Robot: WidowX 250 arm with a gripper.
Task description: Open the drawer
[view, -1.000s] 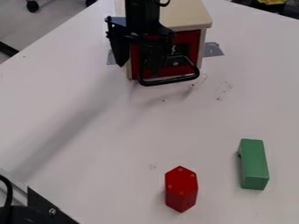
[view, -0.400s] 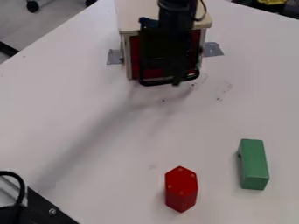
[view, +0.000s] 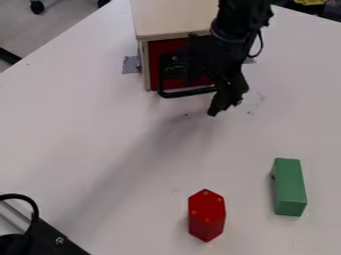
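Red-fronted drawer (view: 166,48) stayed closed, needing a pull, as the gripper (view: 225,105) swung across its handle (view: 188,93), jaws wide open.

The black WidowX arm (view: 236,30) comes in from the top edge, right of centre, its end effector (view: 223,102) hanging down, tilted.

A broad passage lies over the tabletop (view: 100,134) from its upper-left edge to the left side of the black handle (view: 180,93). The wooden cabinet (view: 176,17) blocks the way behind the handle; the gripper (view: 225,102) stands in front of its right part. Toward the lower edge, the red block (view: 206,216) and green block (view: 289,187) are obstacles, with a gap between them.
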